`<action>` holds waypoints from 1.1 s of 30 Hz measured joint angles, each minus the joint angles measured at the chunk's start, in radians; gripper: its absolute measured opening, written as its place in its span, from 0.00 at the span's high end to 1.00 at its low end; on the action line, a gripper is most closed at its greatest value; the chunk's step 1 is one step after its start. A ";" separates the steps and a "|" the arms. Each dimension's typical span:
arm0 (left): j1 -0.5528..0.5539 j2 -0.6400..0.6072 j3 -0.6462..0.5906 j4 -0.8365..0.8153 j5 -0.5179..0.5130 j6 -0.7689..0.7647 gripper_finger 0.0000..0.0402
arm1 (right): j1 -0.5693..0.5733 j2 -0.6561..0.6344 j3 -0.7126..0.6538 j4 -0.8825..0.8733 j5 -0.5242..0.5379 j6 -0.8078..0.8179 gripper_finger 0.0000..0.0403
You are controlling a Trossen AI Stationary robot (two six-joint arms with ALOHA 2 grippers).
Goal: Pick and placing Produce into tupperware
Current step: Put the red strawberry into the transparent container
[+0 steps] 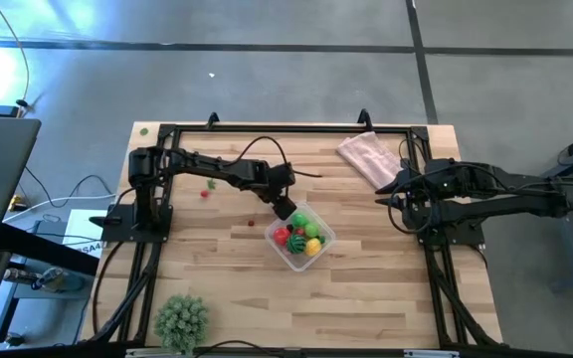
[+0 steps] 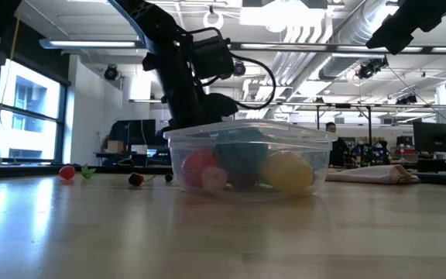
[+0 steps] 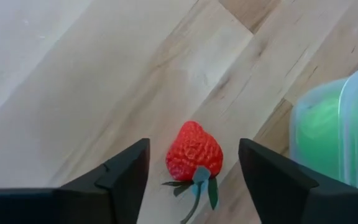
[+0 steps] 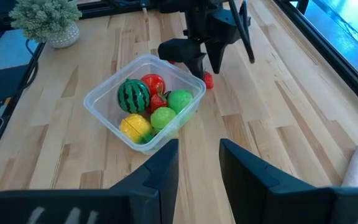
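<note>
Tupperware (image 2: 246, 159) holds produce (image 2: 286, 172); strawberry (image 2: 135, 180) beside.

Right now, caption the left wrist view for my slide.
Open left tool straddles a red strawberry on the table, beside the tupperware.

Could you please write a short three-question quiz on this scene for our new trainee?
1. True or false: the strawberry lies on the table outside the tupperware.
2. Which gripper hangs over the strawberry? A) left gripper B) right gripper
3. What striped item lies in the tupperware?

Key: 1 true; 2 A, its fingers open on either side; 3 the watermelon.
</note>
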 joint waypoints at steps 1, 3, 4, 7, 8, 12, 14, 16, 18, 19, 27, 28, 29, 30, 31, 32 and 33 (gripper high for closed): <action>0.000 0.000 0.000 -0.003 0.002 0.001 0.40 | 0.000 0.000 0.000 0.000 0.000 0.000 0.74; 0.000 0.008 0.000 -0.007 0.002 0.001 0.38 | 0.000 0.000 0.000 0.000 0.000 0.000 0.74; 0.000 0.014 0.001 -0.007 0.004 0.001 0.38 | 0.000 0.000 0.000 0.000 0.000 0.000 0.74; 0.000 0.031 0.000 -0.001 0.025 0.001 0.37 | 0.000 0.000 0.000 0.000 0.000 0.000 0.74; 0.000 0.038 0.000 0.006 0.034 0.002 0.37 | 0.000 0.000 0.000 0.000 0.000 0.000 0.74; 0.000 0.048 0.001 0.016 0.041 0.012 0.37 | 0.000 0.000 0.000 0.000 0.000 0.000 0.74; 0.000 0.048 0.001 0.016 0.040 0.016 0.37 | 0.000 0.000 0.000 0.000 0.000 0.000 0.74; 0.000 0.048 0.001 0.016 0.038 0.022 0.37 | 0.000 0.000 0.000 0.000 0.000 0.000 0.74; 0.000 0.048 0.001 0.016 0.033 0.035 0.37 | 0.000 0.000 0.000 0.000 0.000 0.000 0.74; 0.000 0.048 0.001 0.015 0.029 0.039 0.37 | 0.000 0.000 0.000 0.000 0.000 0.000 0.74; -0.001 0.050 0.000 0.012 -0.013 0.034 0.45 | 0.000 0.000 0.000 0.000 0.000 0.000 0.74; -0.001 0.050 0.000 0.012 -0.018 0.028 0.47 | 0.000 0.000 0.000 0.000 0.000 0.000 0.74; -0.001 0.050 0.000 0.012 -0.022 0.021 0.48 | 0.000 0.000 0.000 0.000 0.000 0.000 0.74; -0.001 0.050 0.000 0.012 -0.025 0.017 0.50 | 0.000 0.000 0.000 0.000 0.000 0.000 0.74; -0.001 0.050 0.000 0.013 -0.028 0.015 0.52 | 0.000 0.000 0.000 0.000 0.000 0.000 0.74; -0.001 0.050 0.000 0.013 -0.028 0.014 0.53 | 0.000 0.000 0.000 0.000 0.000 0.000 0.74; -0.001 0.051 0.000 0.014 -0.030 0.014 0.55 | 0.000 0.000 0.000 0.000 0.000 0.000 0.74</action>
